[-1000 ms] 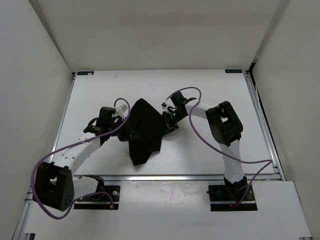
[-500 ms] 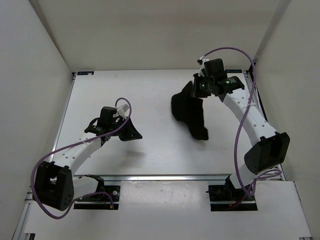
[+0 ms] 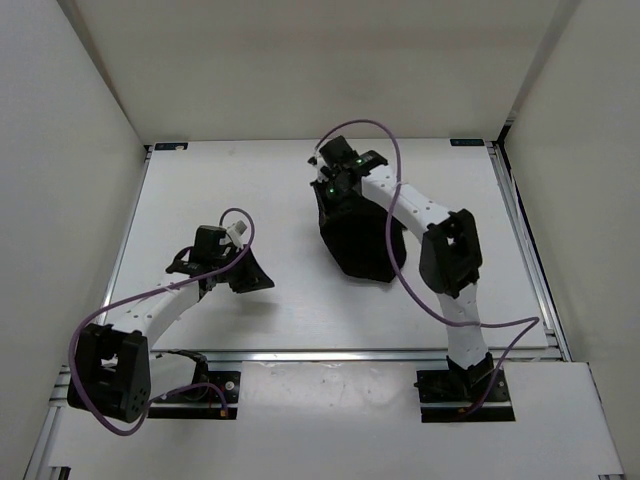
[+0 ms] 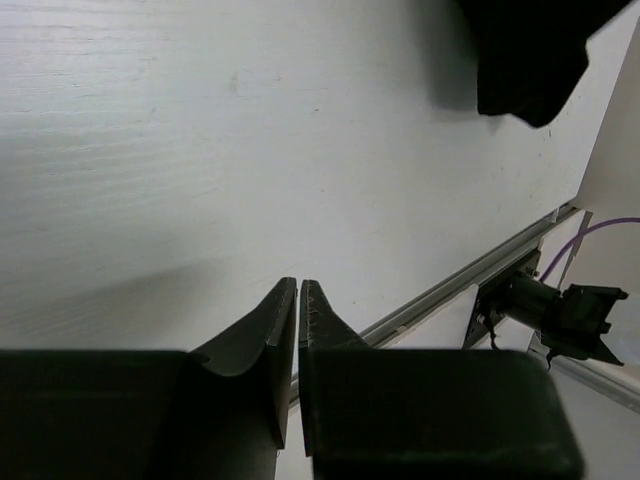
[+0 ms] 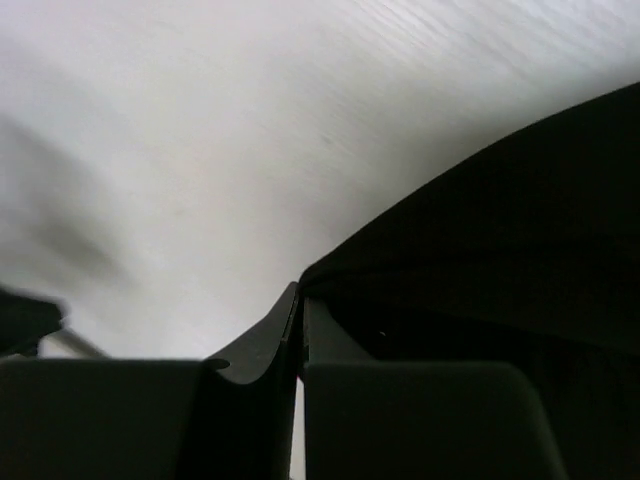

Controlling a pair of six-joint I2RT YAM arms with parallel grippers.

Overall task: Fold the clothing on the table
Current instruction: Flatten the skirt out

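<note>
Where the white-jointed left arm (image 3: 150, 305) reaches in from the near left corner with a thin purple cable (image 3: 72, 350) looping beside it, the left gripper (image 3: 252, 277) sits low over the large flat white matte table (image 3: 190, 190), left of centre; seen from its own wrist camera, its two black fingers (image 4: 250, 345) are drawn together with only a hairline slit between them and nothing in that slit; bare tabletop lies beyond the tips, and a silver metal rail (image 4: 455, 290) runs along the table's edge.

Well apart from this gripper, to its right, the plain black soft fabric garment (image 3: 362, 245) is gathered into a bunched, rounded mass just right of the table's centre; a corner of it shows at the top right of the left wrist view, throwing a soft shadow on the white surface; whether its lower edge rests on the table or hangs just above it I cannot tell.

At the garment's upper left end the right gripper (image 3: 334, 203) points down into the cloth; in the right wrist view its fingers (image 5: 340, 410) are pressed together and the black fabric runs straight off their tips to the right, so the gripper is clamped on an edge of the garment; the white-and-black right arm (image 3: 430, 215) arcs from there back to its base at the near right edge, with a second purple cable (image 3: 372, 123) looping over it.

Farther right, a long metal side rail (image 3: 525, 250) borders the table; a small blue corner mark (image 3: 465, 142) sits at the far right corner.
</note>
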